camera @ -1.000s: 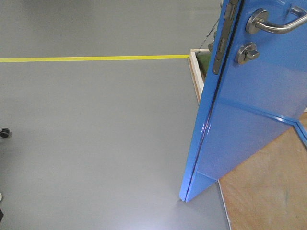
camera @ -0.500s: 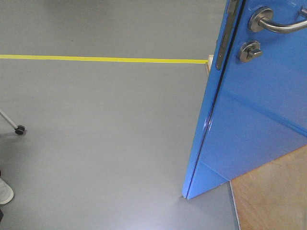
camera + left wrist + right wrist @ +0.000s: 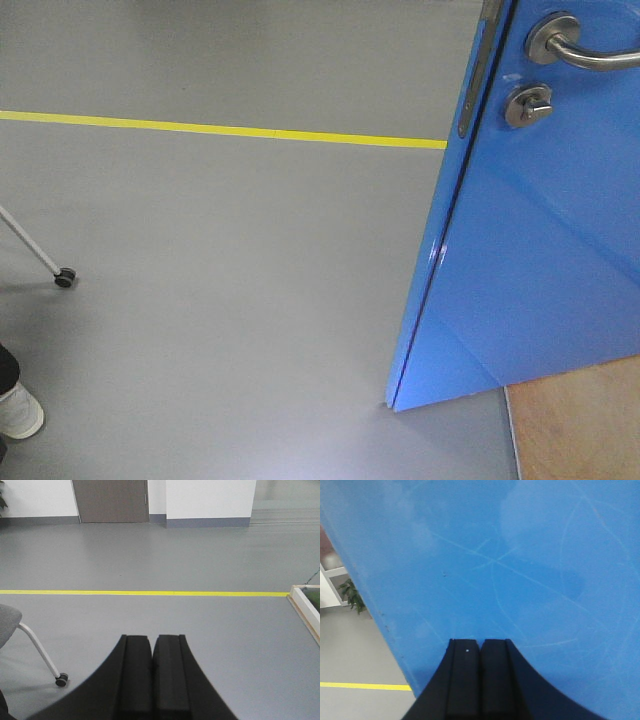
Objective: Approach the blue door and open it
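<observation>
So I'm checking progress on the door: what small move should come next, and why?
Probably keep nudging forward with the right gripper: its jaws are shut and sit right up against the blue door, which already stands ajar. The left gripper, jaws shut, faces open floor.

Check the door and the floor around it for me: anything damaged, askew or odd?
Only wear: the right wrist view shows fine scratches across the blue door. The lever handle and thumb-turn lock look intact. Both the left gripper and right gripper are shut and empty.
</observation>
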